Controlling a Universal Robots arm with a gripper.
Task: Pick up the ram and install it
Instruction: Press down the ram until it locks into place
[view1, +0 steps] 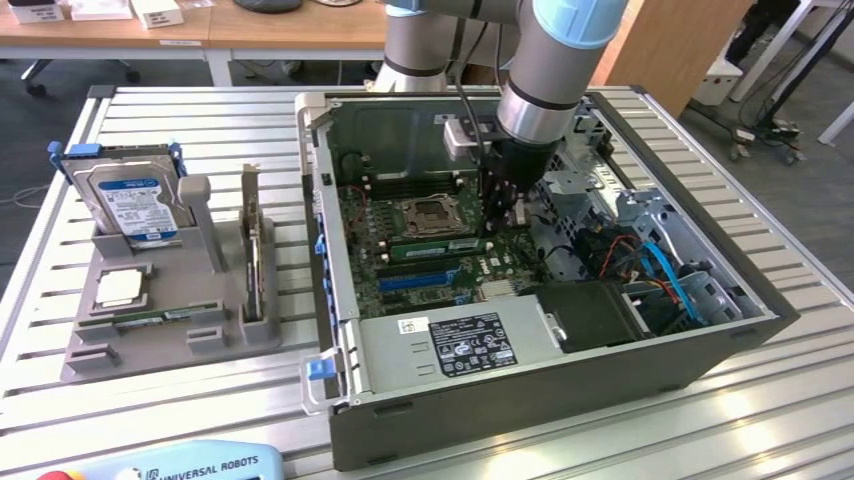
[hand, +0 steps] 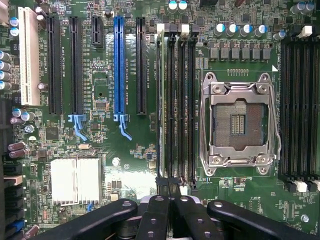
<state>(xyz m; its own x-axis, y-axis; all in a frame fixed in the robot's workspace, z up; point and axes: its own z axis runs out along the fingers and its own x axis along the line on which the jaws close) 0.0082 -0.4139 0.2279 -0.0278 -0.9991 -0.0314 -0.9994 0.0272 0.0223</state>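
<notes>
One ram stick stands on edge in a memory slot just beside the CPU socket, seen from above as a thin green strip with dark chips along it, running the slot's full length between the white end latches. In the exterior view it shows as a narrow green bar lying near the socket inside the open computer case. The gripper sits directly over the near end of that slot, its black fingers drawn fully together; the finger ends meet at the stick's end (whether they actually pinch the board cannot be told). The arm reaches straight down into the case. Outward, the motherboard carries black and blue expansion slots and a silver heatsink. On the table, a grey holder keeps a hard drive upright.
</notes>
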